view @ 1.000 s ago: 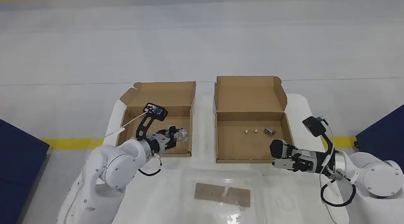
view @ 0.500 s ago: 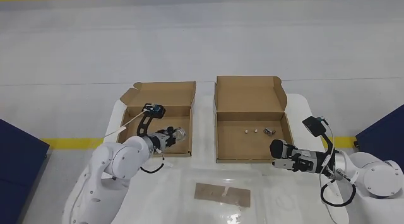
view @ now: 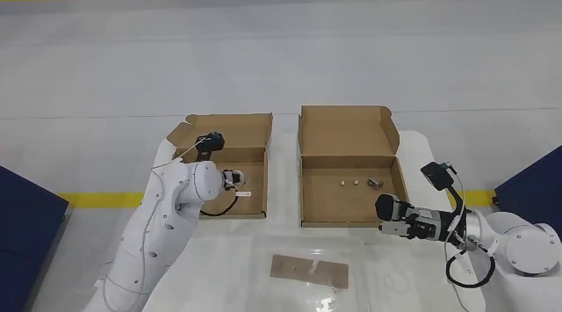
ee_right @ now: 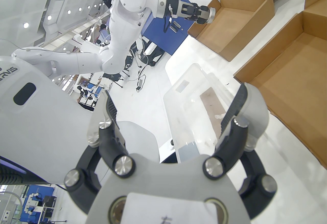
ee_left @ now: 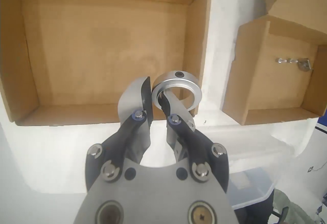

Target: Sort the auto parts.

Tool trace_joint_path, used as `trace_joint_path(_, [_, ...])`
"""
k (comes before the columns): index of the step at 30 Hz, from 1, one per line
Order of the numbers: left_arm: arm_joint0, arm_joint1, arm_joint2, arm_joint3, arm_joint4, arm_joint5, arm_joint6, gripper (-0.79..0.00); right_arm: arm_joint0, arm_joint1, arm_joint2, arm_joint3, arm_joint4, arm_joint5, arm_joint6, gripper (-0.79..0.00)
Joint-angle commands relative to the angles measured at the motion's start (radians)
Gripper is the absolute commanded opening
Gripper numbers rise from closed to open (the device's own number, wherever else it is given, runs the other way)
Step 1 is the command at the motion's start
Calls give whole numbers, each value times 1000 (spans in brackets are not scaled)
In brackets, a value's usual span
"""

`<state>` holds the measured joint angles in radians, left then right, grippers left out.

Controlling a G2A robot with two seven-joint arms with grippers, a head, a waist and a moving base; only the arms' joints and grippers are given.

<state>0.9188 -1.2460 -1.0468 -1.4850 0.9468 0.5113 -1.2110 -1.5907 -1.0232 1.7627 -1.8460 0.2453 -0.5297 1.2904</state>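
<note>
My left gripper [ee_left: 155, 96] is shut on the wall of a silver metal ring [ee_left: 178, 79], one finger inside it and one outside. It holds the ring above the right half of the left cardboard box [ee_left: 102, 51], whose floor is bare. From above, that gripper [view: 233, 177] hangs over the left box [view: 250, 171]. The right cardboard box [view: 347, 202] holds a few small metal parts [view: 356, 183] in a row. My right gripper [ee_right: 176, 107] is open with nothing in it, just off the right box's near right corner [view: 384, 206].
A clear plastic bin [view: 307, 272] with a brown cardboard piece inside sits at the table's front, between the arms. Both boxes have their lids folded back, away from me. The white table edge [view: 421, 145] curves round behind the right box.
The left arm has swung down and to the left, carrying the ring a little left and back over the left box. The right arm has not moved.
</note>
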Motion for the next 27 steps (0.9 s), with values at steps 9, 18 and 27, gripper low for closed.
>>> trace_joint_path(9, [1, -1, 1, 11, -1, 4, 8, -785, 0, 0, 0, 0, 0, 0, 0, 0])
trace_joint_path(18, [-144, -48, 71, 278, -21, 127, 29, -785, 0, 0, 0, 0, 0, 0, 0, 0])
trace_joint_path(27, [-350, -158, 214, 687, -158, 212, 114, -785, 0, 0, 0, 0, 0, 0, 0, 0])
